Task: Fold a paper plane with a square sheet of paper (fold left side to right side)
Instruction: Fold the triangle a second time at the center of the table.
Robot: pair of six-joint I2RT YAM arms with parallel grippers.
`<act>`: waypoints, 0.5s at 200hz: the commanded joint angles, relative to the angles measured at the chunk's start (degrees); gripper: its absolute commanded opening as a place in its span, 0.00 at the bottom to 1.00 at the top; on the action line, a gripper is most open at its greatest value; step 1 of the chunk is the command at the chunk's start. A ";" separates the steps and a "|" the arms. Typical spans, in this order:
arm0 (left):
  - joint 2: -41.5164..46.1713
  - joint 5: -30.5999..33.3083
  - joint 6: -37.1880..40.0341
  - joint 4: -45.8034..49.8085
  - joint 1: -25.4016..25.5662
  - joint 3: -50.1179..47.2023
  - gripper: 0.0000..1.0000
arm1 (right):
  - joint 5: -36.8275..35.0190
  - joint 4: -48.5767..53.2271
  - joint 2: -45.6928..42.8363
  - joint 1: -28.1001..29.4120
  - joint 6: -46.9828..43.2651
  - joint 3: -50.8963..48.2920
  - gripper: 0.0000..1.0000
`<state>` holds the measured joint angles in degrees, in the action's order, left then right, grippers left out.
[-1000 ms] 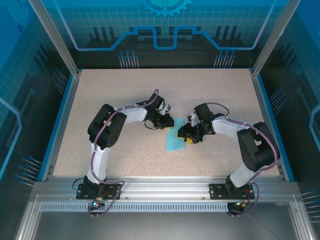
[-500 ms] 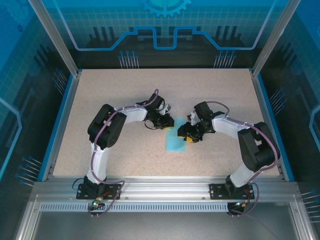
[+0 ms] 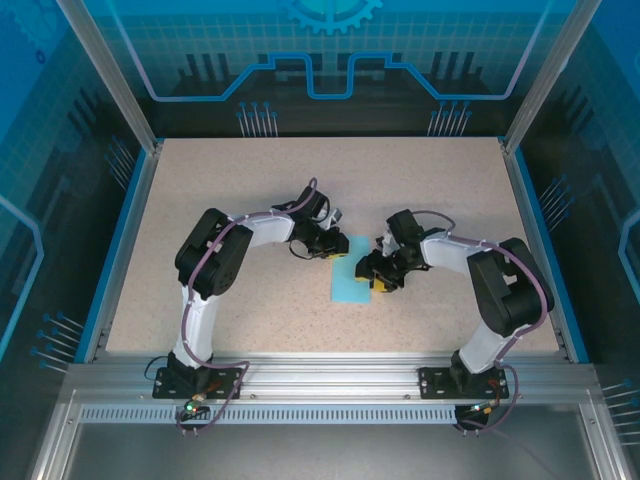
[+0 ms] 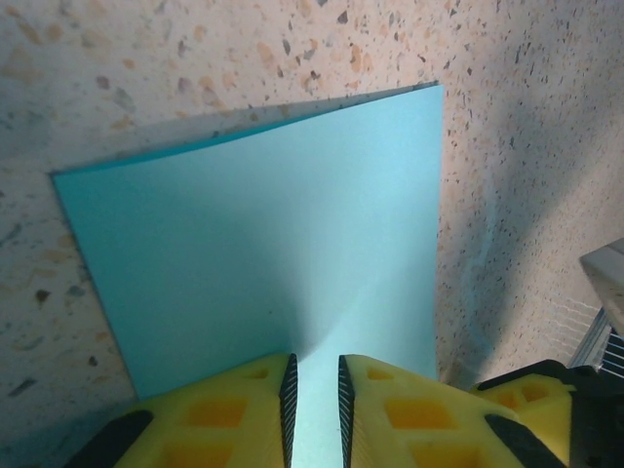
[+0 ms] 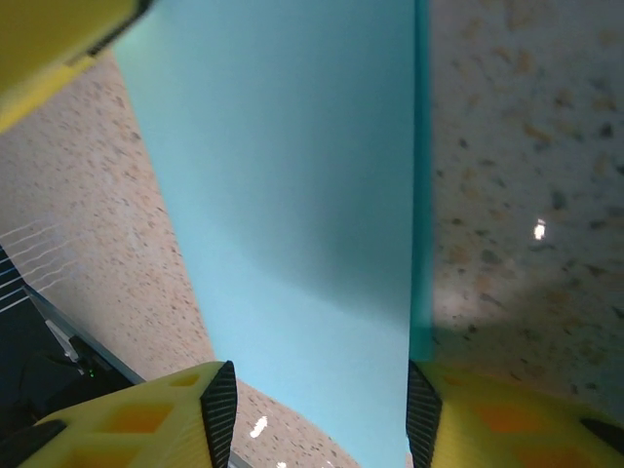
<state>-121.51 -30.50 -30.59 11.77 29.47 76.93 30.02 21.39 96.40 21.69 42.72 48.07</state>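
**Top view.** The square sheet of paper (image 3: pixel 350 275) lies on the speckled tabletop (image 3: pixel 230 190) just right of the frame's centre. It shows as a tall, narrow rectangle, so I judge the left-to-right fold to be laid over but not yet pressed flat. The left gripper (image 3: pixel 335 248) sits at the sheet's upper left corner. The right gripper (image 3: pixel 378 281) sits at its right edge, lower in the frame.

**Left wrist view.** The left gripper (image 4: pixel 314 375), at the bottom of the frame, has its jaws open to a narrow gap. Blue paper shows in the gap and a shallow buckle fans out from it. I read this as parted fingers over the sheet (image 4: pixel 263 234), not a pinch, and I cannot confirm any contact. The edge toward the upper left lifts slightly and casts a shadow on the tabletop.

**Right wrist view.** The right gripper (image 5: pixel 320 390) has its jaws spread wide, one finger on either side of the sheet (image 5: pixel 292 175), holding nothing. A darker teal strip runs down the sheet's right edge, possibly the lower layer showing past the upper.

**Procedure.** I would use the left gripper as a steady anchor and first check that the two layers line up along the teal strip. Then I would lower the right fingers flat and sweep the crease in one slow pass. Pulling with the left arm would skew the layers, and pressing before the edges line up would set a crooked crease.
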 commanded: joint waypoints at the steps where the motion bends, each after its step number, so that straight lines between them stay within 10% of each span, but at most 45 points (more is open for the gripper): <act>1: 1.83 -0.57 -0.13 2.20 0.18 -0.57 0.23 | -0.31 0.07 0.05 -0.99 1.13 -1.10 0.51; 100: 6.04 -1.57 1.91 1.44 0.12 -0.56 0.37 | 0.38 -4.31 -0.71 -1.04 0.72 -0.19 0.44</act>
<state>-120.25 -30.50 -29.93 12.40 29.47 76.66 30.46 17.87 96.36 21.21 44.23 46.76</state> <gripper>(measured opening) 0.321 0.446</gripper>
